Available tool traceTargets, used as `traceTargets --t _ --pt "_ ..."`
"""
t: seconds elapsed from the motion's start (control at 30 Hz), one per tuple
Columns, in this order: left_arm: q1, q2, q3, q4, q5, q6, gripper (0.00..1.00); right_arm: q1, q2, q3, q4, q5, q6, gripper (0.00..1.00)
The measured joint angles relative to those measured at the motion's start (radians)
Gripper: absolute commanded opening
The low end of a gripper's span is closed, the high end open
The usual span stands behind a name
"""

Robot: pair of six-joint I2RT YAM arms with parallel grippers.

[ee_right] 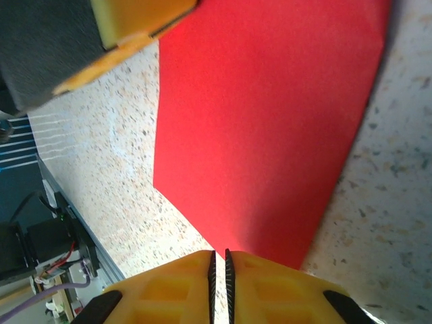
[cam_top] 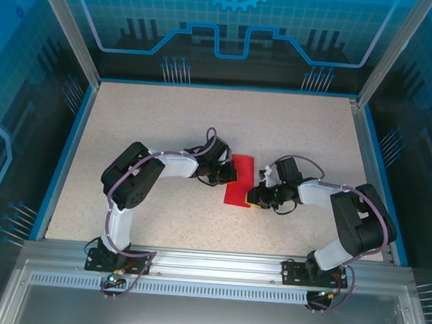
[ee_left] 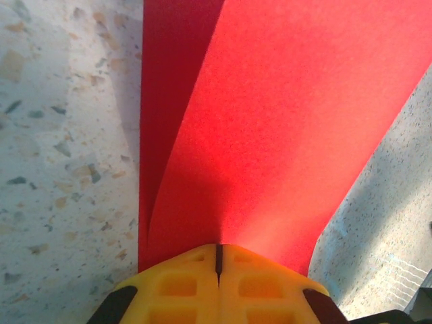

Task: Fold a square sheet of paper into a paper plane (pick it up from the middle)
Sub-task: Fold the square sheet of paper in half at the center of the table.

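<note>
Red sheet of paper (cam_top: 238,180) lies at the centre of the table (cam_top: 167,121) in the overhead view, doubled over into a narrow strip between the two grippers. Left gripper (cam_top: 227,176) pinches its left edge. In that wrist view the yellow fingers (ee_left: 182,283) meet on the upper layer, which bows up off the lower one. Right gripper (cam_top: 255,197) is at the paper's lower right edge, fingers (ee_right: 256,283) nearly touching. I judge the first half-fold is in hand. Next, the raised layer needs laying flat, edges matched, before creasing.
</note>
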Motion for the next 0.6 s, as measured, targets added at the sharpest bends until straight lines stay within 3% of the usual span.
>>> traceTargets --t 0.6 --pt "0.0 0.0 0.0 0.0 0.0 0.001 0.0 -0.012 0.005 0.028 -0.081 0.029 -0.024 0.11"
